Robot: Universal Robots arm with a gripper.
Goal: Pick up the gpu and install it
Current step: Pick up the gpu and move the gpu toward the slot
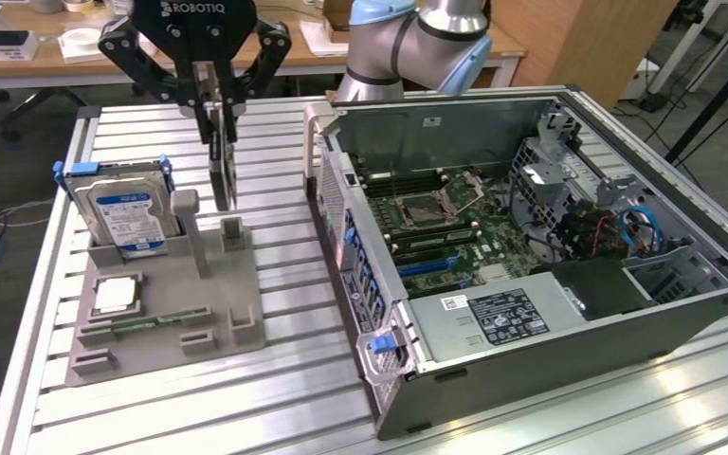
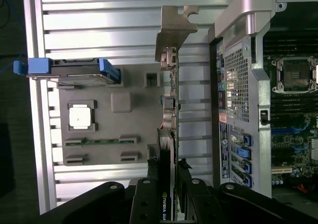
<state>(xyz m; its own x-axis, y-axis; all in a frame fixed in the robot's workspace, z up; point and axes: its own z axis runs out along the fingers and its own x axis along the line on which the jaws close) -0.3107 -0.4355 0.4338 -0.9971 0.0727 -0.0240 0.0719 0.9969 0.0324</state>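
Observation:
The gpu [image 1: 223,166] is a slim dark card that hangs edge-on above the grey parts holder [image 1: 231,327], lifted clear of its slot posts. My gripper [image 1: 219,109] is shut on the card's upper edge. In the wrist view the gpu [image 2: 170,110] runs away from my gripper [image 2: 169,177], with its silvery bracket [image 2: 174,28] at the far end. The open computer case [image 1: 667,322] lies to the exterior view's right of the card, with its motherboard [image 1: 446,232] exposed.
On the holder stand a hard drive with a blue label [image 1: 124,213], a square silver processor [image 1: 114,296] and a narrow green memory strip [image 1: 149,324]. The case's perforated rear wall [image 1: 338,218] rises close beside the card. A slatted aluminium table [image 1: 276,408] carries everything.

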